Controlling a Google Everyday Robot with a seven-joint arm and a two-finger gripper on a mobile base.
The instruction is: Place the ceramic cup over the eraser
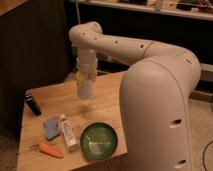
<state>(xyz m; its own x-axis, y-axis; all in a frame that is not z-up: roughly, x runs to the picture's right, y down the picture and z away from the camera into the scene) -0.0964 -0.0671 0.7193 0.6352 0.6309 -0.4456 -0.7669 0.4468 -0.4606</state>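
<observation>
My gripper point(85, 81) hangs straight down from the arm over the middle of the wooden table point(112, 97). It is shut on the ceramic cup point(85, 91), a small whitish tapered cup that it holds well above the tabletop, with the cup's shadow below it. The eraser point(33, 104), a small black oblong block, lies near the table's left edge, well to the left of the cup and apart from it.
Along the front of the table lie a pale blue pad point(51, 127), a white printed tube point(68, 133), an orange carrot point(50, 150) and a green bowl point(99, 141). The robot's big white arm body point(160, 115) fills the right side. Dark shelves stand behind.
</observation>
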